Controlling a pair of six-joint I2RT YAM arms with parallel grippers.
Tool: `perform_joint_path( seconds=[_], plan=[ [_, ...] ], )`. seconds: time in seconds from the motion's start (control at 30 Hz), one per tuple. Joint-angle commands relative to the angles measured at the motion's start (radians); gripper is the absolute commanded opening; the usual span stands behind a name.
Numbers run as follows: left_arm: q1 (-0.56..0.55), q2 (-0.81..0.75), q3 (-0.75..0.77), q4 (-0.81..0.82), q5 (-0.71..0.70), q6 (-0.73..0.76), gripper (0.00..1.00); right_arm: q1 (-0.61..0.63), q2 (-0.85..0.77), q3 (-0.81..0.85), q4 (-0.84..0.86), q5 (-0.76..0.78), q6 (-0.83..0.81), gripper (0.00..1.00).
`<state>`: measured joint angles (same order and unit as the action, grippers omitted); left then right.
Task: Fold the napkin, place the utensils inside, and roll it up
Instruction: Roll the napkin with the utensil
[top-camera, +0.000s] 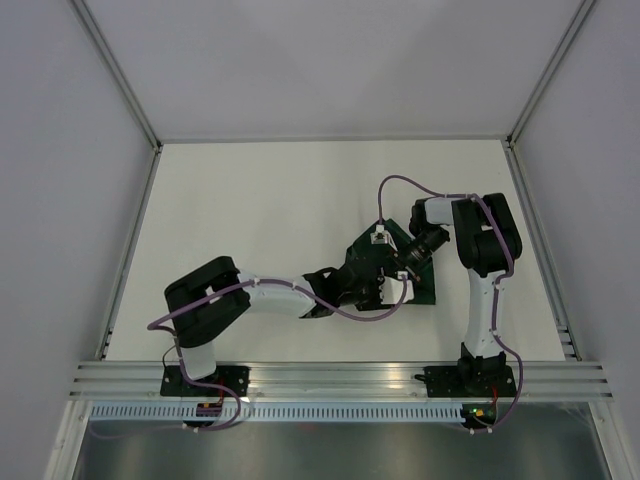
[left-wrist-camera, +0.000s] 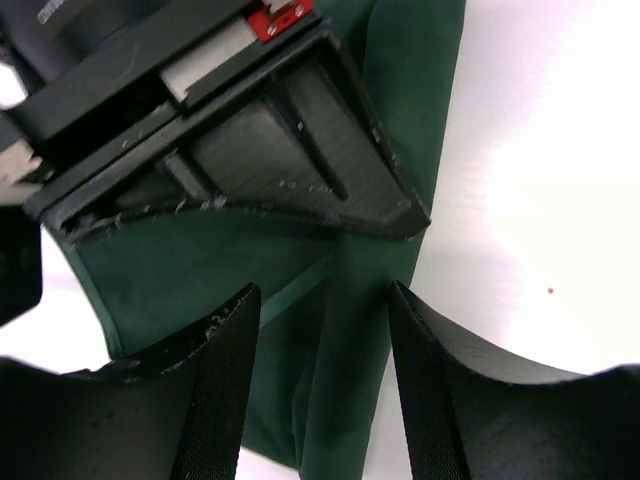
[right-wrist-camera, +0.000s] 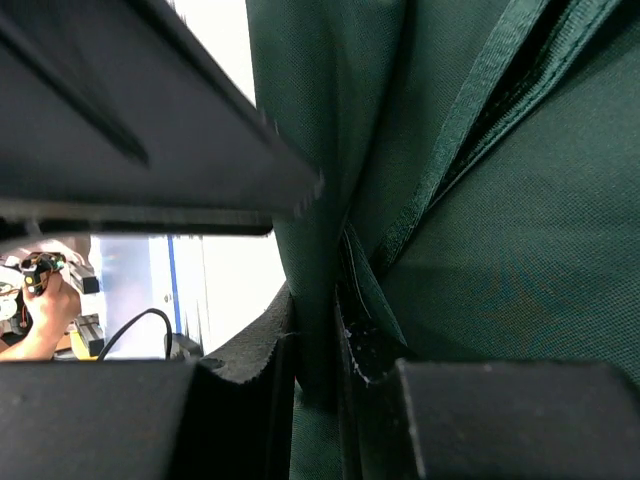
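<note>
White table (top-camera: 250, 200), one napkin (left-wrist-camera: 180, 270), two grippers: left gripper (left-wrist-camera: 320, 300) wide, right gripper (right-wrist-camera: 315, 340) clamped

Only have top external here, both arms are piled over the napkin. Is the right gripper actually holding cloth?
Observer: Yes. The right wrist view shows the right gripper shut on a raised fold of the napkin.
Operator: Left one?
Observer: The left gripper is open. Its fingers stand apart, with green cloth showing through the gap, not pinched.
Operator: Any utensils under there?
Observer: None show in either wrist view, only cloth and bare table.
</note>
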<state>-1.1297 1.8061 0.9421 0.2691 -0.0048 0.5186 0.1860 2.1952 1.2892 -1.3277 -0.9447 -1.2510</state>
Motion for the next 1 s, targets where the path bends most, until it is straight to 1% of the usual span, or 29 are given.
perform_joint_path(
  seconds=[0.0, 0.2, 0.27, 0.33, 0.37, 0.4, 0.47, 0.5, 0.57, 0.6, 0.67, 0.7, 0.77, 0.8, 0.87, 0.9, 0.97],
  plan=[
    [-0.005, 0.039, 0.057, -0.016, 0.052, 0.046, 0.6, -0.003, 0.024, 0.028, 0.041, 0.0, -0.062, 0.15],
    [-0.001, 0.094, 0.093, -0.036, 0.111, 0.009, 0.58, -0.005, 0.035, 0.036, 0.036, 0.0, -0.062, 0.15],
    [0.004, 0.104, 0.104, -0.056, 0.127, -0.005, 0.56, -0.006, 0.037, 0.038, 0.035, 0.003, -0.061, 0.15],
    [0.019, 0.114, 0.11, -0.067, 0.164, -0.026, 0.52, -0.006, 0.038, 0.042, 0.035, 0.004, -0.059, 0.15],
    [0.027, 0.117, 0.124, -0.099, 0.184, -0.035, 0.5, -0.006, 0.038, 0.044, 0.035, 0.006, -0.057, 0.15],
    [0.042, 0.121, 0.132, -0.114, 0.202, -0.058, 0.44, -0.006, 0.038, 0.045, 0.035, 0.007, -0.056, 0.15],
    [0.059, 0.137, 0.159, -0.146, 0.253, -0.08, 0.36, -0.006, 0.037, 0.047, 0.036, 0.007, -0.053, 0.16],
    [0.08, 0.142, 0.167, -0.172, 0.276, -0.106, 0.3, -0.005, 0.035, 0.048, 0.041, 0.007, -0.047, 0.16],
    [0.103, 0.157, 0.187, -0.192, 0.348, -0.133, 0.24, -0.006, 0.034, 0.05, 0.044, 0.009, -0.039, 0.16],
    [0.128, 0.167, 0.196, -0.224, 0.376, -0.156, 0.16, -0.006, 0.032, 0.05, 0.048, 0.011, -0.036, 0.17],
    [0.148, 0.193, 0.224, -0.254, 0.449, -0.178, 0.12, -0.006, 0.028, 0.05, 0.053, 0.011, -0.028, 0.18],
    [0.168, 0.203, 0.233, -0.29, 0.478, -0.193, 0.08, -0.006, 0.025, 0.048, 0.056, 0.011, -0.027, 0.2],
    [0.182, 0.234, 0.257, -0.321, 0.548, -0.203, 0.04, -0.006, 0.015, 0.048, 0.061, 0.007, -0.015, 0.22],
    [0.192, 0.245, 0.27, -0.34, 0.568, -0.21, 0.02, -0.006, 0.011, 0.048, 0.068, 0.006, -0.01, 0.27],
    [0.203, 0.268, 0.3, -0.39, 0.643, -0.222, 0.02, -0.006, -0.014, 0.044, 0.084, 0.001, 0.011, 0.32],
    [0.214, 0.294, 0.316, -0.416, 0.664, -0.232, 0.02, -0.01, -0.025, 0.042, 0.096, 0.003, 0.018, 0.4],
    [0.223, 0.312, 0.34, -0.459, 0.71, -0.239, 0.02, -0.016, -0.066, 0.038, 0.119, 0.004, 0.041, 0.48]
  ],
)
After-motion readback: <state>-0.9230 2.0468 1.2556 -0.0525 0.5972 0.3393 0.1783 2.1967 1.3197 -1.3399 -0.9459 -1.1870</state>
